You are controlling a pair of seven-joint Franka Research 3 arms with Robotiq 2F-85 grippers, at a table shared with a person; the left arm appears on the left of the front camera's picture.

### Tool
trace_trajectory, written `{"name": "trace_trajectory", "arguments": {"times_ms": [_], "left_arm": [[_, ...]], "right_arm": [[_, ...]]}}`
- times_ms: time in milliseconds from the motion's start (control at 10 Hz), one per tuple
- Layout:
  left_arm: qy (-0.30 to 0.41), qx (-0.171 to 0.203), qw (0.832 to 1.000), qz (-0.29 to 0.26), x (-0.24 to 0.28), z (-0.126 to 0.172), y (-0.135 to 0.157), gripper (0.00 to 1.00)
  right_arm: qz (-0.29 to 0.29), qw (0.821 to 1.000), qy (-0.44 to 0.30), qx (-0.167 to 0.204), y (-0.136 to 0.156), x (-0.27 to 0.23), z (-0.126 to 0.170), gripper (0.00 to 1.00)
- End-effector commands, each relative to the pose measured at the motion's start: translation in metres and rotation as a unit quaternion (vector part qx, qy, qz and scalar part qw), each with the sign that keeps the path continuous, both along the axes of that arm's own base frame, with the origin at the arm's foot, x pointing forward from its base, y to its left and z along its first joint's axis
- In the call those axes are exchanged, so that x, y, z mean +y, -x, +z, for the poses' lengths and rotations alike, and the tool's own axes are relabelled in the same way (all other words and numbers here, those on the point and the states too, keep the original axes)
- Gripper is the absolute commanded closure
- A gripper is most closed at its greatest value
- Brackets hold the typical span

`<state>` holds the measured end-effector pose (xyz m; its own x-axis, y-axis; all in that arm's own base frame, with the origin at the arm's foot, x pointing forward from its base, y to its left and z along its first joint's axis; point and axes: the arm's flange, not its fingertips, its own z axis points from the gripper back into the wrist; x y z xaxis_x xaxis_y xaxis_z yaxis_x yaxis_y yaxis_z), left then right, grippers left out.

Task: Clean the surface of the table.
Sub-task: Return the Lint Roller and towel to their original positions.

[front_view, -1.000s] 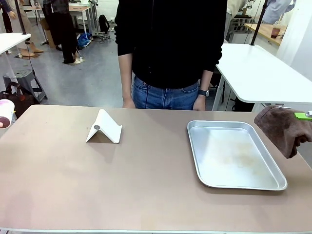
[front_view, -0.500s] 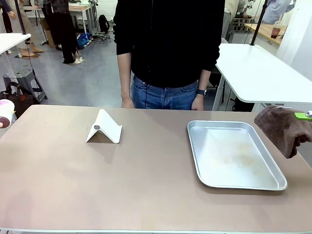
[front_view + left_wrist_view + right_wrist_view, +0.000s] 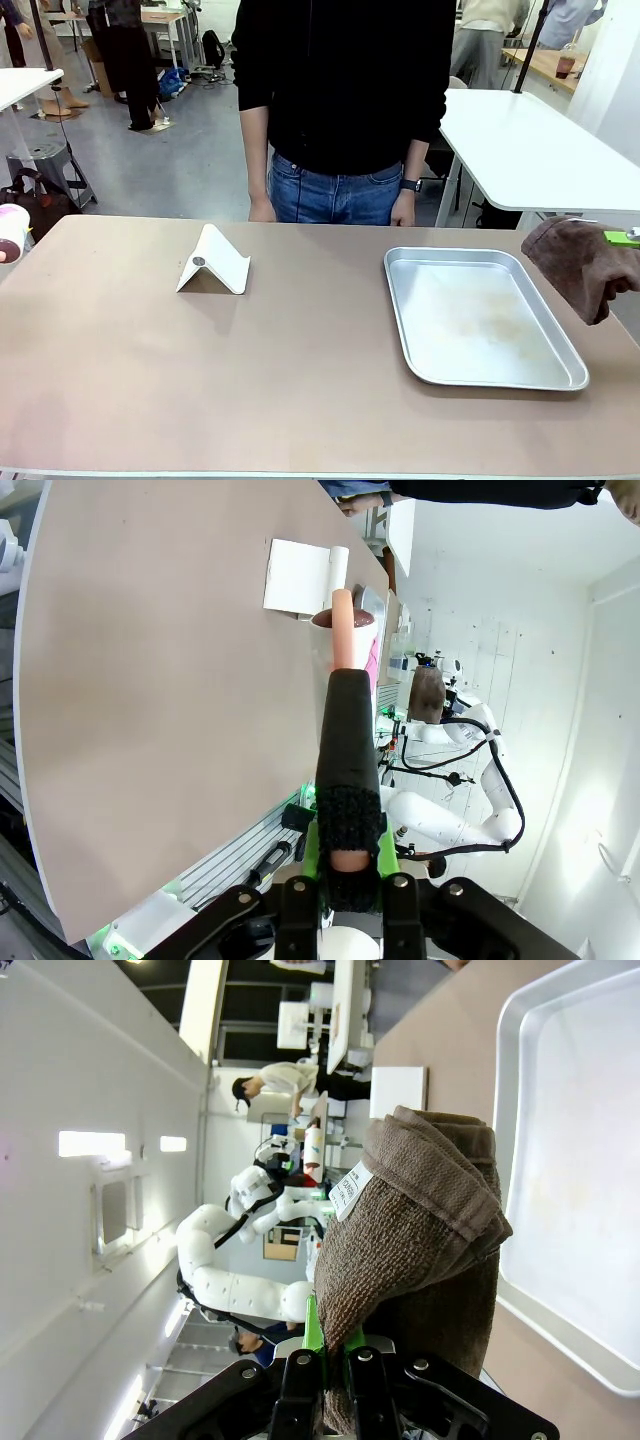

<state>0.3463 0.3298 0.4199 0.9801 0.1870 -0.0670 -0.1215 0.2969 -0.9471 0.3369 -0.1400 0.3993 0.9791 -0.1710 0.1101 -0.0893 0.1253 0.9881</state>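
The front camera looks across the table [image 3: 300, 380] at the standing person [image 3: 345, 100], while both wrist cameras, rolled sideways, sit off its opposite ends looking inward, all three sharing the white folded stand [image 3: 213, 262] and tabletop

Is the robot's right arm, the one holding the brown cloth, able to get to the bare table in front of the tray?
Probably yes. The right gripper holds the cloth beside the tray, and the table in front lies bare.
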Motion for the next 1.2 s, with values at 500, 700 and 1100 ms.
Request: {"name": "trace_trajectory", "arguments": {"times_ms": [500, 700, 1100], "left_arm": [[0.067, -0.012, 0.996, -0.059, -0.054, 0.035, -0.009, 0.78], [0.061, 0.007, 0.995, -0.085, -0.092, 0.055, -0.019, 0.78], [-0.006, -0.016, 0.986, -0.163, -0.186, 0.087, -0.041, 0.78]], "right_arm": [[0.008, 0.997, 0.044, -0.058, -0.013, 0.057, 0.038, 0.93], [0.045, 0.993, 0.074, -0.078, -0.028, 0.106, 0.057, 0.93], [0.037, 0.99, 0.083, -0.111, -0.061, 0.224, 0.066, 0.93]]}}
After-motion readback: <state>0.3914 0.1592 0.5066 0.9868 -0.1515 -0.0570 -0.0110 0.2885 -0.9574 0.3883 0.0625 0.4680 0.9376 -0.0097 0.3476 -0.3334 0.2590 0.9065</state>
